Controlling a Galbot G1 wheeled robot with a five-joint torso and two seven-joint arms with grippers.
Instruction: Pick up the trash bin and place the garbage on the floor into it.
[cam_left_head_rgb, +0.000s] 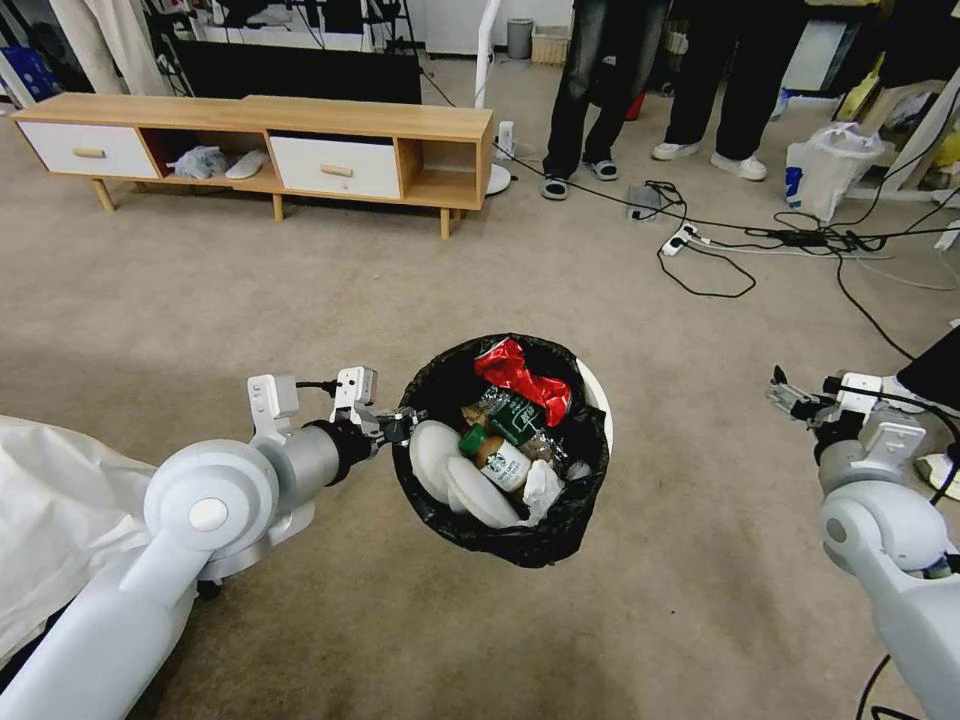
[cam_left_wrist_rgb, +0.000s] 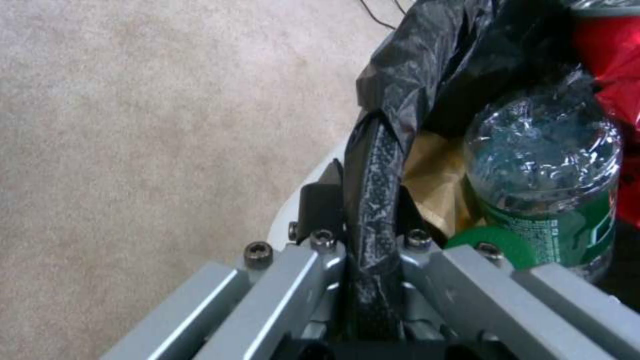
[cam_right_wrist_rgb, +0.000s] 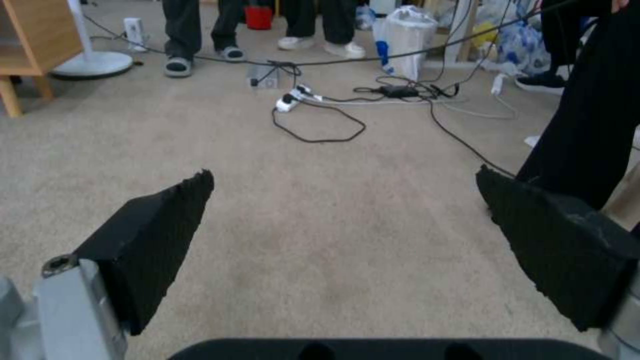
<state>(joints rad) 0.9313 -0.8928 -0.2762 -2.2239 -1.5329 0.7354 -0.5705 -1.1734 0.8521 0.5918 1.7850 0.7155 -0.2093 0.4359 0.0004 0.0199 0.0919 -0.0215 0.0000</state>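
While the robot stands on the beige carpeted floor (cam_left_head_rgb: 300, 290), its left end effector (cam_left_head_rgb: 398, 424) is clamped on the rim of the trash bin (cam_left_head_rgb: 594, 392) at the bin's nine o'clock side, holding the small white bin with its crinkled black bag near the middle of the head view. Seen from the left wrist, the left end effector (cam_left_wrist_rgb: 370, 235) has its two fingers pressed together on a fold of black bag and bin rim (cam_left_wrist_rgb: 373, 165), with a strip of white plastic showing just outside. The garbage (cam_left_head_rgb: 510, 430) lies inside the bin: a crushed red can (cam_left_head_rgb: 520, 375) toward twelve o'clock, a brown-drink bottle (cam_left_head_rgb: 495, 460) in the centre, white rounded pieces at eight o'clock, and white tissue (cam_left_head_rgb: 542, 488) at five o'clock. A clear bottle with a green label (cam_left_wrist_rgb: 543, 170) and brown paper (cam_left_wrist_rgb: 433, 185) sit just beside the gripped rim. At three o'clock, well apart from the bin, the right end effector (cam_left_head_rgb: 790, 393) hangs over bare carpet; its black pads (cam_right_wrist_rgb: 150, 245) stand wide apart around nothing. A low wooden cabinet (cam_left_head_rgb: 260, 140) stands at eleven o'clock, and black cables (cam_left_head_rgb: 720, 240) trail across the carpet at one o'clock.
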